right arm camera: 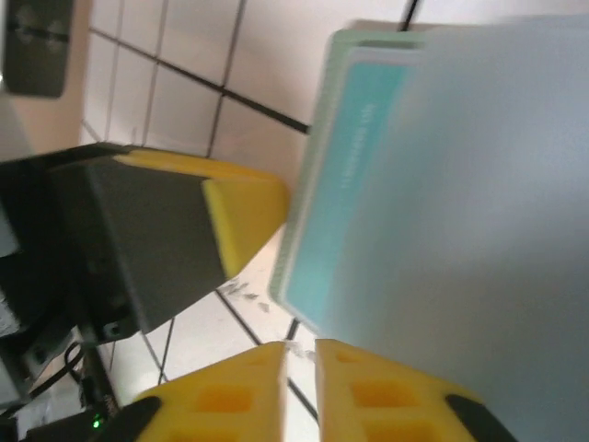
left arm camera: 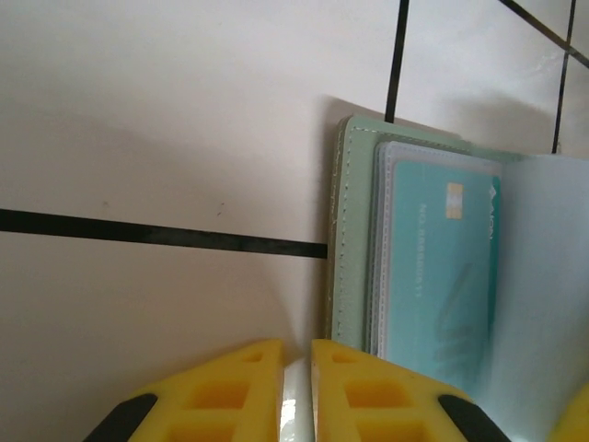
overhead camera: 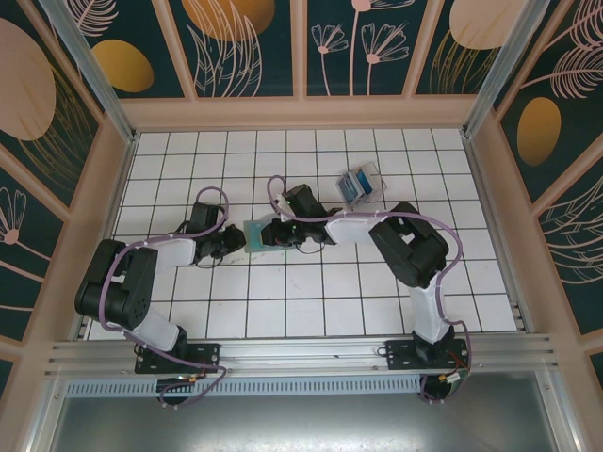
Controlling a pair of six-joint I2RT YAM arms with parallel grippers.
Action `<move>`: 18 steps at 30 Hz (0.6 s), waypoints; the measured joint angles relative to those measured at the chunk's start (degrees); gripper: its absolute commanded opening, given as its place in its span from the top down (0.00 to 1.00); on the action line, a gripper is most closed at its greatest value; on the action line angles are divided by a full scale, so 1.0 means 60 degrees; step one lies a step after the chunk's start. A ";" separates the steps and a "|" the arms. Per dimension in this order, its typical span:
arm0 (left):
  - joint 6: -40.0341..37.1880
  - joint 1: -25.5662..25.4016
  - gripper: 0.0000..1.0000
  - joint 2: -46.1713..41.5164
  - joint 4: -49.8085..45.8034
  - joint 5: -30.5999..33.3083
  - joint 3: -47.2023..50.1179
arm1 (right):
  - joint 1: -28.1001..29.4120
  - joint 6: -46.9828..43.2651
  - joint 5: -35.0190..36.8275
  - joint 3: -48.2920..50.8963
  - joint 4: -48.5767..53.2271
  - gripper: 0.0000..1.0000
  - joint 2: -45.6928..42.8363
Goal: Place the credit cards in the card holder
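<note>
The card holder (overhead camera: 256, 234) lies open on the worktop (overhead camera: 377, 301), about midway between the near and far edges and a little toward the left edge. The two arms meet over it. A teal card (left arm camera: 433, 267) already sits in its front clear pocket, and a pale leaf (right arm camera: 479, 184) stands up above that. The credit cards (overhead camera: 361, 182) lie in a loose fan well apart from the holder, nearer the far edge and toward the right.

The left end effector (left arm camera: 296, 396) is clenched to a narrow slit just beside the holder's green cover, with nothing visibly in it. The right end effector (right arm camera: 299, 387) is likewise clenched almost to touching, right at the corner of the pale leaf. Whether it has nipped the leaf cannot be told.

The main risk is probably the holder itself. It is light and flat, and nothing visibly pins it, so a pull on the leaf could drag or flip the whole wallet. A thin, slick leaf may also slip free and fall shut over the pockets. The end effectors crowd each other closely, so a small sideways move could knock one into the other. The fanned cards may later come up two at a time.
</note>
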State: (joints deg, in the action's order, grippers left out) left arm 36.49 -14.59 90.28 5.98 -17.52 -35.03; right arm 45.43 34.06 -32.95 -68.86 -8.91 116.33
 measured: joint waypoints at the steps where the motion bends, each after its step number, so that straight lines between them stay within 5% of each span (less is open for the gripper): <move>1: 0.0036 -0.0018 0.81 0.0000 0.0087 0.0000 0.0000 | 0.0000 0.0000 -0.0124 0.0004 -0.0069 0.87 -0.0004; 9: 0.0251 0.0011 0.81 -0.0062 0.0270 -0.0007 -0.0004 | -0.0047 -0.0044 -0.0328 -0.0025 0.0379 0.62 -0.0255; 11: 0.0248 0.0011 0.81 -0.0066 0.0291 -0.0040 -0.0018 | -0.0062 -0.0233 0.0222 -0.0025 0.0943 0.54 -0.0674; 18: 0.0251 0.0011 0.80 -0.0066 0.0430 -0.0259 -0.0113 | -0.0080 -0.0616 0.3628 -0.0029 0.2492 0.56 -0.1825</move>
State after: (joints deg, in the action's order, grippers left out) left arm 38.00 -14.52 89.89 8.56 -19.07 -35.70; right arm 44.95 30.37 -11.18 -69.04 6.04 105.38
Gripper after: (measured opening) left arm 0.204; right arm 0.457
